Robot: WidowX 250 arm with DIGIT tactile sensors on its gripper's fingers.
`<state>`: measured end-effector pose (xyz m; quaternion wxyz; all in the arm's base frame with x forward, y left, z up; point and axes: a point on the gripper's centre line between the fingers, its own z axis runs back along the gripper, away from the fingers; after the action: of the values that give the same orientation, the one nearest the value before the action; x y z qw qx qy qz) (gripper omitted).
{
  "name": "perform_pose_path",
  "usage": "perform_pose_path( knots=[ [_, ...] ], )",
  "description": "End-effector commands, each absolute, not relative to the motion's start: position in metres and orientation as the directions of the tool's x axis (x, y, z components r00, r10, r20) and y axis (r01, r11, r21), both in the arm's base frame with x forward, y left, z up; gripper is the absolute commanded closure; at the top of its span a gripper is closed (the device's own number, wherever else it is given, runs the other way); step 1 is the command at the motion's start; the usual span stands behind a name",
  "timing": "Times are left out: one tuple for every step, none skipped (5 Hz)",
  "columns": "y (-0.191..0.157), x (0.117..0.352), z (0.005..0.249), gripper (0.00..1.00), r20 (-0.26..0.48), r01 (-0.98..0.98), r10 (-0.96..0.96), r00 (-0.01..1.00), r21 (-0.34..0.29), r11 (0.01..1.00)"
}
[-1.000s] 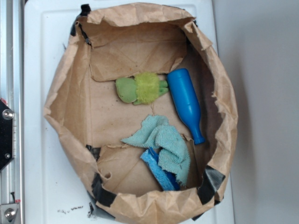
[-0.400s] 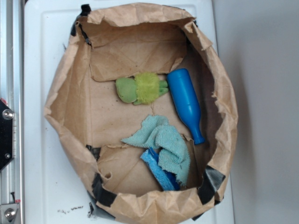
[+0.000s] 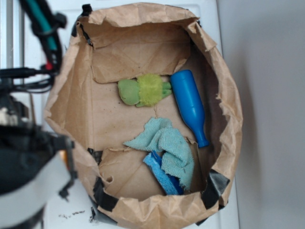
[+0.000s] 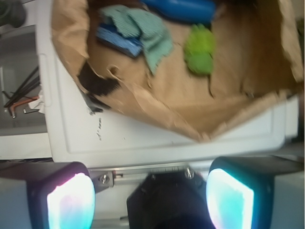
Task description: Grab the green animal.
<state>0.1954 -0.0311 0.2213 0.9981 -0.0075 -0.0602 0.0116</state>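
Here, inside a crumpled brown paper bag (image 3: 71, 95) lying opened on a white table (image 3: 38, 38): the green animal (image 3: 143, 90), on its side on the bag's floor, smooth olive head toward the left, fuzzy lime body toward the right. Just beside it on the right, seemingly touching at the tail end, a blue bottle (image 3: 189, 106), lying down with its neck pointing toward the lower right. Below the toy and apart from it, a teal cloth (image 3: 167, 145), bunched up and draped over a blue sponge (image 3: 162, 175). Black tape patches (image 3: 217, 186) along the bag's lower rim.

At the left edge of the exterior view, blurred and outside the bag, the robot arm (image 3: 28, 162) with dark cables above it. Well apart from the toy, none of the bag's contents touched.

From the wrist view, the gripper (image 4: 150, 195) spread wide, its two fingers (image 4: 71, 200) at the bottom corners with nothing between them, held over the table edge outside the bag. Farther up in that view, the green animal (image 4: 199, 50) on the brown paper, next to the blue bottle (image 4: 183, 8) and the teal cloth (image 4: 147, 31).
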Motion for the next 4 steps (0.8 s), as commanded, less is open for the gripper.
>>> perform_pose_path(
  knots=[
    [0.025, 0.236, 0.194, 0.0, 0.197, 0.11, -0.114, 0.974, 0.034, 0.993],
    [0.038, 0.259, 0.175, 0.0, 0.168, 0.135, -0.138, 0.976, 0.034, 0.99],
    [0.033, 0.273, 0.147, 0.0, 0.127, 0.244, -0.238, 0.963, -0.036, 0.969],
    [0.034, 0.281, 0.136, 0.0, 0.136, 0.269, -0.262, 0.956, -0.038, 0.962]
  ],
)
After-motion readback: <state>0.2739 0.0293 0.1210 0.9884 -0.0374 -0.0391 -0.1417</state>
